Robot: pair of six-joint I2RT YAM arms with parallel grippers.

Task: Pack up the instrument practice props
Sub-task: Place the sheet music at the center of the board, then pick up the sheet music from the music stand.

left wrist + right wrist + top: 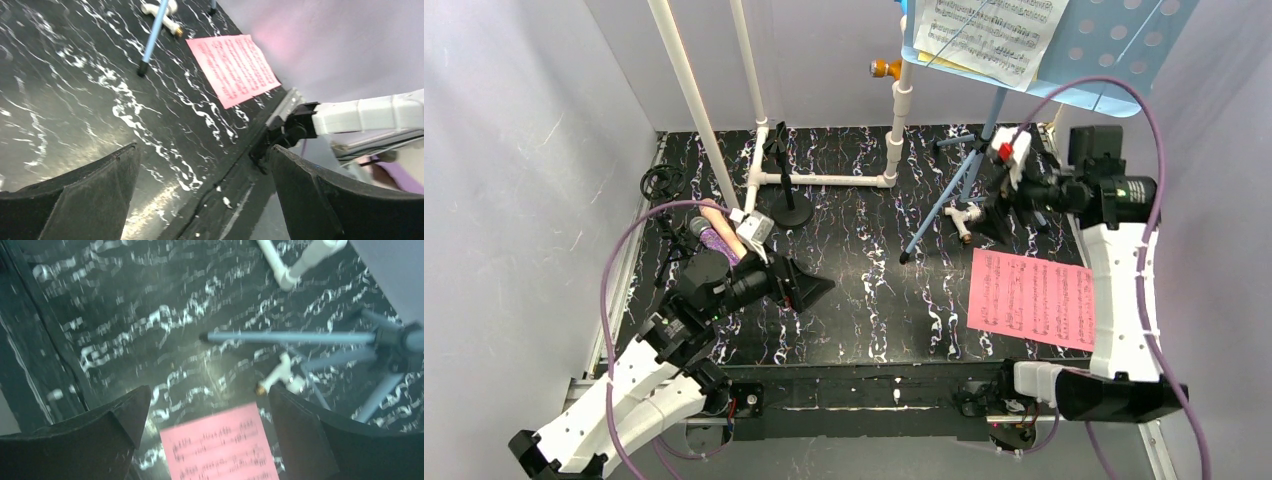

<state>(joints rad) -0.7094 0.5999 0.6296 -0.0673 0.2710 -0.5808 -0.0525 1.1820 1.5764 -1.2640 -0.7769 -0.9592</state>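
A pink sheet-music page (1031, 298) lies flat on the black marbled table at the right. It shows below my open right gripper (210, 405) as the pink page (220, 450), and my right gripper (986, 222) hovers just behind it, holding nothing. The light-blue music rack (1114, 45) stands at the back right on blue tripod legs (944, 205), with white pages (989, 30) on it. A pink microphone (713, 212) and a purple microphone (720, 240) lie at the left, beside my open, empty left gripper (809, 285). A black round-base mount (790, 213) stands mid-table.
A white plastic pipe frame (824, 180) rises at the back centre, and one loose white fitting (965, 216) lies by the tripod legs. A black coiled item (662, 182) sits at the far left. Grey walls close in on both sides. The table's front rail (874, 392) runs between the arm bases.
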